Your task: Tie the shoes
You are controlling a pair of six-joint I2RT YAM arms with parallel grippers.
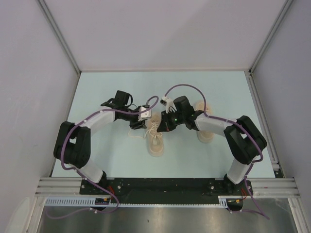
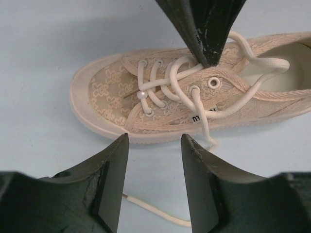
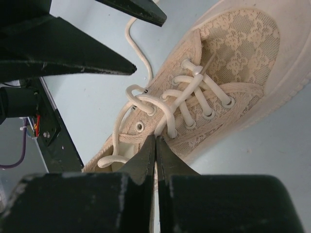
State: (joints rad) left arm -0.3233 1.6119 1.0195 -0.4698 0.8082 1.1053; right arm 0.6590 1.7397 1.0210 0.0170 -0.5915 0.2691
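Your right gripper (image 3: 156, 138) is squeezing shut. Its tips are pressing on the lace (image 3: 165, 109) by the top holes of the tan sneaker (image 3: 233, 53). I cannot tell if they are really pinching it. Your left gripper (image 2: 155, 141) is hanging open and empty just beside that sneaker. It is right over a loose lace end (image 2: 155, 211) lying on the table (image 2: 39, 48). The other sneaker (image 1: 206, 137) is sitting near it, on your right-arm side. You are looking early in the knot. Next you are needing to grab that loose end and cross it over.

2 beige sneakers (image 1: 156, 144), upright, apart; one's laces (image 2: 199, 108) loose
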